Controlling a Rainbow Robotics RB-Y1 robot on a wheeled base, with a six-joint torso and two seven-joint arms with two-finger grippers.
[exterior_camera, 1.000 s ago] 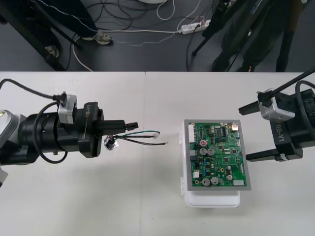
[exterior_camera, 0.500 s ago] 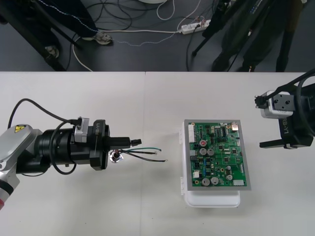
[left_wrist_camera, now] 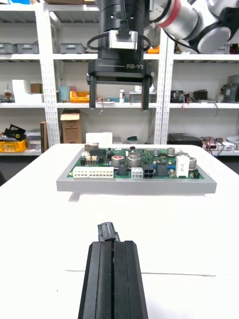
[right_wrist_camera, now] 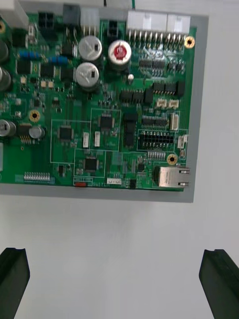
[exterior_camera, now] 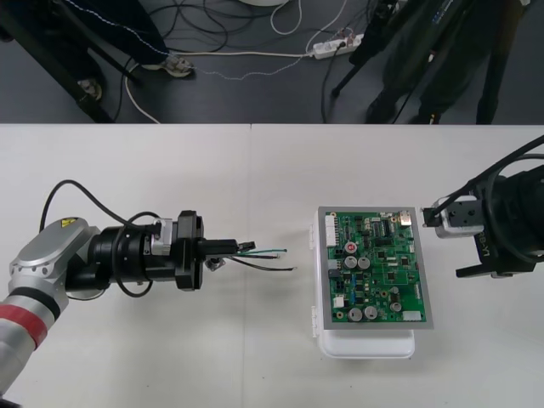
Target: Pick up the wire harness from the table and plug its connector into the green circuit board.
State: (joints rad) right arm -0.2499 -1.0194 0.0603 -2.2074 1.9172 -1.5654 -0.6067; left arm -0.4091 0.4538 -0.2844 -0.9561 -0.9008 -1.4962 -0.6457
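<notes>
The green circuit board [exterior_camera: 374, 276] lies on its white base [exterior_camera: 365, 344] right of the table's middle. To its left, my left gripper [exterior_camera: 234, 247] points at the board, shut on the harness. In the left wrist view the small black plug [left_wrist_camera: 108, 232] sticks out between the closed fingertips [left_wrist_camera: 113, 245], a short way from the board [left_wrist_camera: 134, 169]. The loose wires [exterior_camera: 268, 255] trail from the gripper toward the board. My right gripper [exterior_camera: 457, 242] hangs just beyond the board's right edge, open. Its fingers [right_wrist_camera: 14, 274] stand far apart, facing the board [right_wrist_camera: 99, 99].
In the left wrist view the right gripper [left_wrist_camera: 119, 107] stands open behind the board. The pale table [exterior_camera: 272, 357] runs bare around the board. Its far edge [exterior_camera: 255, 126] meets dark floor with cables.
My left gripper has carried the harness right and a little nearer the board, its arm swinging lower. My right gripper has shifted and turned at the board's right side.
</notes>
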